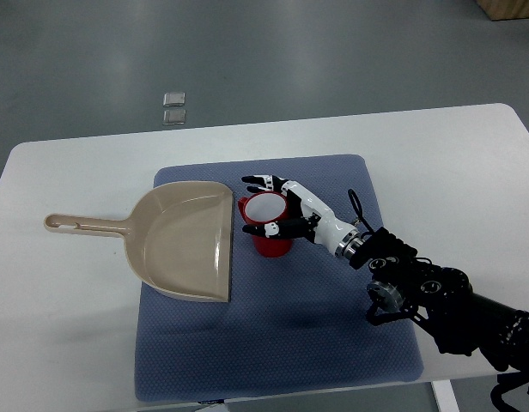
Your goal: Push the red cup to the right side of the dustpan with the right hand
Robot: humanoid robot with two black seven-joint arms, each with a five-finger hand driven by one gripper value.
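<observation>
Top view. Your right hand (277,206) reaches in from the lower right, fingers (258,182) spread and curved around the red cup (266,227) rather than clamped on it. The cup stands upright on the blue mat (333,343), just beside the right edge of the dustpan (183,240), whose handle points left. The cup sits within the hand's span, on its left, so any further push runs leftward, toward the pan.

A white bench (67,309) with rounded corners stands on a grey floor (247,51). A blue mat (273,343) lies flat on the bench, covering its middle and reaching nearly to the near edge. The bench's right part is bare. Two small clear squares (173,106) lie on the floor just beyond the far edge.
</observation>
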